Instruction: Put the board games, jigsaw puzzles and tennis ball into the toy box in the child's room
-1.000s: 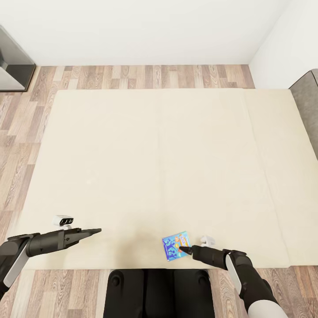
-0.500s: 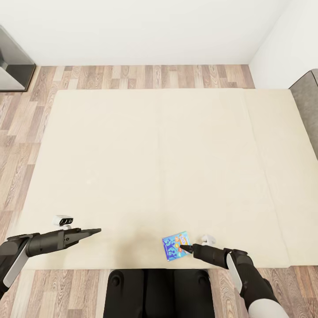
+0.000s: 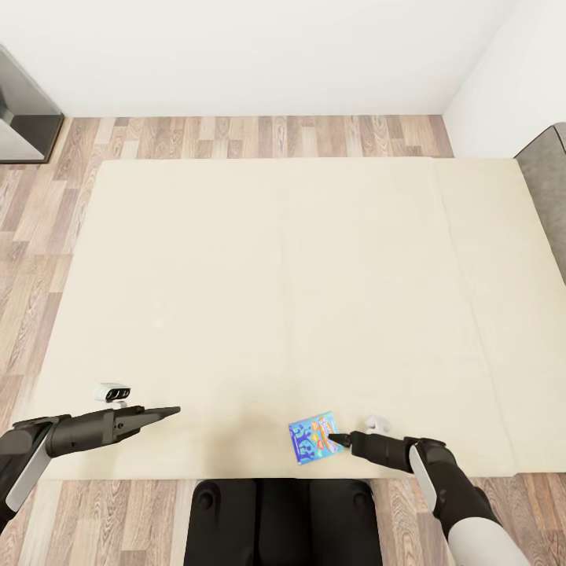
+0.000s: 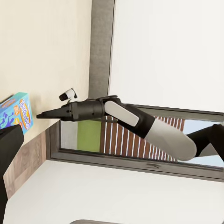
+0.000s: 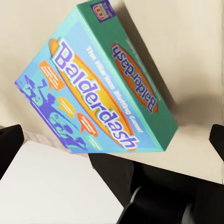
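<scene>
The right arm has slid a little to the right over the last second: its tip was over the near corner of the flat blue board game box with orange marks [image 3: 314, 440], and now the right gripper [image 3: 334, 437] sits at the box's right edge instead. The box itself has not budged; it lies flat near the front edge of the large low bed with the plain cream mattress [image 3: 236, 259], the lettered face up. I read this as a small re-aim before a grasp and not a lift, so this game is not yet secured, let alone carried to the toy box.

In the right wrist view the blue box [image 5: 100, 84] lies straight ahead between two dark fingertips [image 5: 9, 144] that stand apart at the frame's edges (a wide spread, by the look of it), with nothing pinched between them. Whether a tip brushes the box's side I cannot tell.

The left gripper [image 3: 169, 410] hovers over the near left part of the mattress, well apart from the box, holding nothing; its fingers stand wide apart.
</scene>
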Controlling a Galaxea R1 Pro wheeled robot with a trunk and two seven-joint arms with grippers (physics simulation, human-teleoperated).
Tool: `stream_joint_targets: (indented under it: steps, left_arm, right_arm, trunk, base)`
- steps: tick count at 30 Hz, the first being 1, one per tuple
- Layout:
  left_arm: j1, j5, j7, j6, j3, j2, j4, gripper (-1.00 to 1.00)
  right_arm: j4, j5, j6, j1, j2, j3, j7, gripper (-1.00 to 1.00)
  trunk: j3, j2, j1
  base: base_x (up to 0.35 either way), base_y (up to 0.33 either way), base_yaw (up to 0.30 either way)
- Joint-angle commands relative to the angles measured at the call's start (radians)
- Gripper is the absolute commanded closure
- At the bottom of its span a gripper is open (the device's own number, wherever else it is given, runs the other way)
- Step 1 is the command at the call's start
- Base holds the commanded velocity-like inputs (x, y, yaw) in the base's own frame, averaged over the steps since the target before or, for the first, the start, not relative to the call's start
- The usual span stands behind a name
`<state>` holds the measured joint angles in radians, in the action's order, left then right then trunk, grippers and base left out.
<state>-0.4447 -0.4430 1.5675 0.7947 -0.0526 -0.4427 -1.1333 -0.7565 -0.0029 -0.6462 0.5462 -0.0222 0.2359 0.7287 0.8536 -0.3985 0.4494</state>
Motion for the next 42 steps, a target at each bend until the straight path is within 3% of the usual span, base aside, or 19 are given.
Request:
stream_joint_targets:
  steps: [1, 13, 23, 42]
  left_arm:
    - [0.0, 0.0, 0.003, 0.011, 0.0, 0.0, 0.0, -1.0]
    - [0.0, 0.0, 0.003, 0.011, 0.0, -0.001, 0.0, -1.0]
    - [0.0, 0.0, 0.003, 0.011, 0.0, -0.001, 0.0, -1.0]
    - [0.0, 0.0, 0.003, 0.011, -0.001, -0.002, 0.0, -1.0]
  right_arm:
    - [0.004, 0.0, -0.007, 0.003, 0.0, 0.003, 0.004, -1.0]
    - [0.022, 0.004, -0.009, 0.015, 0.0, -0.003, -0.005, -1.0]
    - [0.023, 0.002, -0.011, 0.019, 0.012, -0.005, -0.062, -1.0]
    - [0.024, 0.0, -0.012, 0.05, 0.02, -0.01, -0.074, -1.0]
  trunk:
    - [0.001, -0.002, 0.001]
    - [0.001, -0.002, 0.001]
    - [0.001, -0.002, 0.001]
    - [0.001, -0.002, 0.001]
  base:
    - [0.0, 0.0, 0.0]
    - [0.0, 0.0, 0.0]
    - [0.0, 0.0, 0.0]
    - [0.0, 0.0, 0.0]
